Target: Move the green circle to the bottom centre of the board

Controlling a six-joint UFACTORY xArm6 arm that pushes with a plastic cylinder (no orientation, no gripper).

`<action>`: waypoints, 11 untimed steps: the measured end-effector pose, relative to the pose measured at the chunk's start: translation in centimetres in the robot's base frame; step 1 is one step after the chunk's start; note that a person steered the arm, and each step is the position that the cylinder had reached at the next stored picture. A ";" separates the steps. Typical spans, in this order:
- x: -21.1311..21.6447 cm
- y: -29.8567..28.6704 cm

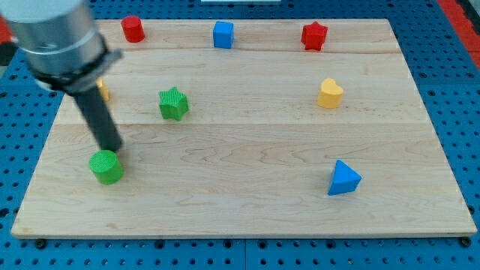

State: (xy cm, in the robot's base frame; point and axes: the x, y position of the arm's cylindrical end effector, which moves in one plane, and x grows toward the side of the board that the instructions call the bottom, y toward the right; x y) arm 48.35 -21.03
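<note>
The green circle point(106, 166) is a round green block near the view's bottom left of the wooden board point(247, 202). My dark rod comes down from the view's top left, and my tip point(112, 149) sits right at the upper edge of the green circle, touching or almost touching it.
A green star point(173, 103) lies up and right of the tip. A red cylinder point(133, 29), a blue cube point(223, 34) and a red star point(314, 36) line the top edge. A yellow heart point(330, 93) and a blue triangle point(343, 178) are at right. A yellow block point(103, 91) is partly hidden behind the arm.
</note>
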 end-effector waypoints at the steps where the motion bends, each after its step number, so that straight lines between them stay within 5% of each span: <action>1: 0.0 -5.4; 2: 3.5 -1.1; 4: 3.4 9.4; 5: 0.5 5.6; 8: 4.4 6.6; 11: 3.9 16.3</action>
